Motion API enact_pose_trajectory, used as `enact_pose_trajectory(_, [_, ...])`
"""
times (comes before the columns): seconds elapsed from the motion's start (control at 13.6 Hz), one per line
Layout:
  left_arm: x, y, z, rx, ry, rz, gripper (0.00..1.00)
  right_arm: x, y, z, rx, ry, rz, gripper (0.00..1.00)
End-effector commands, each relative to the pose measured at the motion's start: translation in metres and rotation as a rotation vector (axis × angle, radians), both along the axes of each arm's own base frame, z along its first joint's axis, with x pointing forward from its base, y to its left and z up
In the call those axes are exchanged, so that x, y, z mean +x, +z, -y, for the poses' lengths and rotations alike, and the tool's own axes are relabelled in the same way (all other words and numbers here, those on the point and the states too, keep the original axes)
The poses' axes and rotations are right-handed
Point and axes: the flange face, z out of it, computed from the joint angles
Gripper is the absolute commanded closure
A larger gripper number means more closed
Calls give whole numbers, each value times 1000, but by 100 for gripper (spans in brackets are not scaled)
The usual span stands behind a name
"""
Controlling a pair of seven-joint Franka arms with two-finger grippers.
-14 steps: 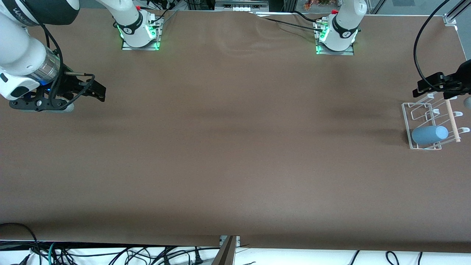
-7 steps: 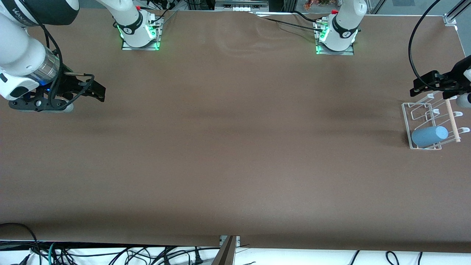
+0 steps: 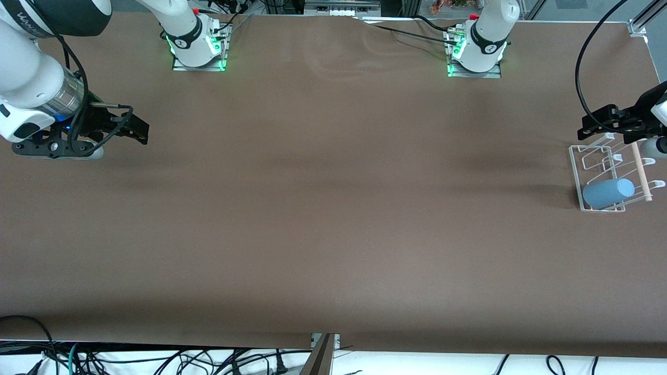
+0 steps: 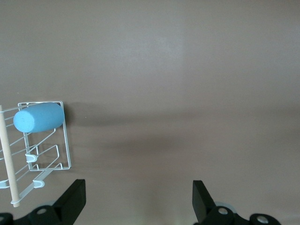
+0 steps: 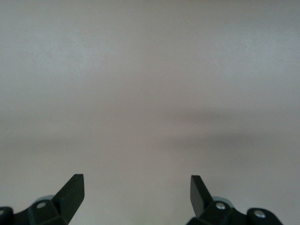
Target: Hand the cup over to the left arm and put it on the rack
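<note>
The light-blue cup [image 3: 607, 191] lies on its side on the white wire rack [image 3: 578, 174], at the rack's end nearer the front camera. It shows in the left wrist view [image 4: 38, 117] on the rack [image 4: 65, 140] too. My left gripper [image 3: 594, 123] is open and empty, up over the rack's end nearer the arm bases; its own view shows it [image 4: 139, 200] over bare table. My right gripper [image 3: 136, 130] is open and empty, waiting at the right arm's end of the table, and its own view shows it [image 5: 137, 192] over bare table.
The rack's light wooden dowel [image 3: 641, 172] runs along its side at the table's edge. The brown table [image 3: 333, 208] spreads between the two arms. The arm bases [image 3: 198, 47] stand along the table's edge farthest from the front camera. Cables [image 3: 156, 362] hang below the nearest edge.
My left gripper has barely moved. The cup stays on the rack. The right arm has not moved.
</note>
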Motion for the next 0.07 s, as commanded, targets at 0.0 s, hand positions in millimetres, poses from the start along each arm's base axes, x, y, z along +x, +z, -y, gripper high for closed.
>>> enact_pose_trajectory(0.0, [3, 6, -1, 21, 3, -4, 0, 2, 4, 2, 14, 0, -1, 0])
